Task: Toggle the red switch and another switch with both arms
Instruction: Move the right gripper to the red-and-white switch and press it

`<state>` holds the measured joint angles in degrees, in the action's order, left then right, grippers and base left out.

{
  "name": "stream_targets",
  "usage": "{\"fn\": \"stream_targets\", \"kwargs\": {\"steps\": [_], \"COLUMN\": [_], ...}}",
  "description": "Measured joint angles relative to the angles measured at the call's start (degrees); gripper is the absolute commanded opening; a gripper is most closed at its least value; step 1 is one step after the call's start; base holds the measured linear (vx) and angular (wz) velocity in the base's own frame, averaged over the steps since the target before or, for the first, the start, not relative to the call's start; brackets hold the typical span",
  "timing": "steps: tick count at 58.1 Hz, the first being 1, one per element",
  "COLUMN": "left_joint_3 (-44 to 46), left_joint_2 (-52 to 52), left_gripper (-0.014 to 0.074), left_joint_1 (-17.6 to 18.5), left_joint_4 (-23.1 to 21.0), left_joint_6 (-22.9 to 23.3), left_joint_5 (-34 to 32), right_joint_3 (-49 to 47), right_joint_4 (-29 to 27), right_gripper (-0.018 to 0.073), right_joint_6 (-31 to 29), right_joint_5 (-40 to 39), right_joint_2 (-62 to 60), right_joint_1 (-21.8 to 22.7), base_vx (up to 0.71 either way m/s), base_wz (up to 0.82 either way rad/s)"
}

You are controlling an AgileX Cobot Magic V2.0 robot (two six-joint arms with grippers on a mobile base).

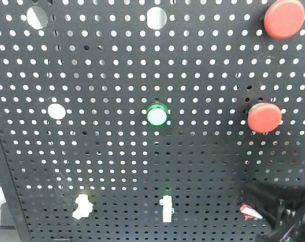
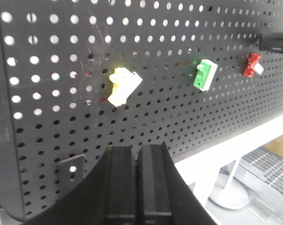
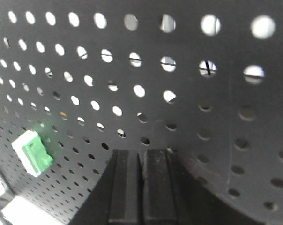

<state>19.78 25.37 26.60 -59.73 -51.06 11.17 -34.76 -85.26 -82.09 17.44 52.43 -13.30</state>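
Observation:
The red switch (image 1: 248,210) sits low on the right of the black pegboard (image 1: 203,166), its white tip showing; it also shows in the left wrist view as the red switch (image 2: 252,64). My right gripper (image 1: 252,194) is right at it, just above and overlapping it. In the right wrist view the right gripper (image 3: 142,153) is shut and almost against the board, and the red switch is hidden there. The pale yellow-white switch (image 1: 82,206) sits low on the left. My left gripper (image 2: 136,151) is shut, below the yellow-white switch (image 2: 124,86) and apart from it.
Between the two switches stands a slim white toggle with green (image 1: 166,208). Two big round red buttons (image 1: 284,18) (image 1: 264,117) and a green-ringed button (image 1: 157,116) are higher up. A small bracket (image 2: 71,168) is bolted on left of my left gripper. A white ledge (image 2: 235,140) runs under the board.

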Motion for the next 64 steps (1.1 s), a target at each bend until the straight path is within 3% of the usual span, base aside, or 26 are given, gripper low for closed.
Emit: {"fn": "stream_targets", "kwargs": {"steps": [21, 35, 64], "left_joint_3": [-0.05, -0.05, -0.05], "left_joint_2": [0.00, 0.00, 0.00], "left_gripper": [0.0003, 0.0003, 0.0003], "left_joint_1": [0.00, 0.00, 0.00], "left_joint_4": [0.00, 0.00, 0.00], "left_joint_6": [0.00, 0.00, 0.04], "left_joint_5": [-0.89, -0.89, -0.90], "right_joint_3": [3.97, 3.34, 1.08], "right_joint_4": [-4.49, -2.69, 1.07], "right_gripper": [-0.0006, -0.0006, -0.0006], "right_joint_6": [1.09, -2.47, -4.13], "right_joint_5": [0.73, 0.91, 4.55], "right_joint_2": [-0.81, -0.81, 3.33], "right_joint_1": [0.00, 0.00, -0.05], "base_vx": [0.00, 0.00, 0.00], "base_wz": [0.00, 0.00, 0.00]}}
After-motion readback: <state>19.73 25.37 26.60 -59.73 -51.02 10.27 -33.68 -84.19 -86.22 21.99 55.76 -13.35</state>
